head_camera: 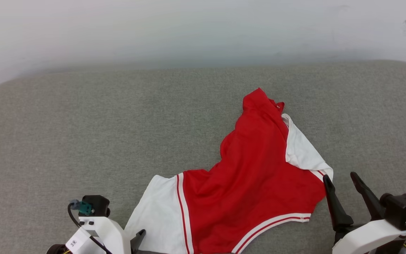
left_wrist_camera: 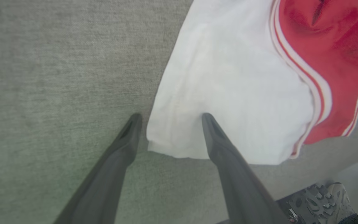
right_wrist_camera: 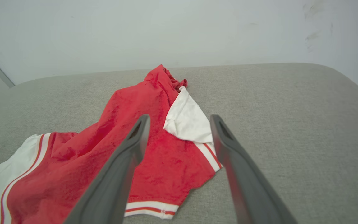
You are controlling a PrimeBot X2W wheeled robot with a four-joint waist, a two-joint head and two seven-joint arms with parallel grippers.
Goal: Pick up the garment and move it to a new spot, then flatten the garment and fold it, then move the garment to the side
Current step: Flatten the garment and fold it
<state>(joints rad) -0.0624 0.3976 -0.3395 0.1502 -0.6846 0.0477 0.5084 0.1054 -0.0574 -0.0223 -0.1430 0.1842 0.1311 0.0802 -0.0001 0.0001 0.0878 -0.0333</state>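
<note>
Noted red T-shirt (head_camera: 256,183) crumpled on grey fabric surface (head_camera: 83,123), right of centre, back up; long axis from near-left white sleeve (left_wrist_camera: 228,93) up to far red peak. Found left hand (left_wrist_camera: 170,116) spread wide, empty, straddling that sleeve's near corner: one finger over cloth, other over bare fabric. No contact. Found right hand (head_camera: 339,175) likewise spread, empty, just beside striped cuff (head_camera: 317,173) at shirt's right edge. Judged only left well placed for a pinch.

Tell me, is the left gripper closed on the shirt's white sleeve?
No, the left gripper stands open, one finger over the white sleeve, the other over the grey surface.
</note>
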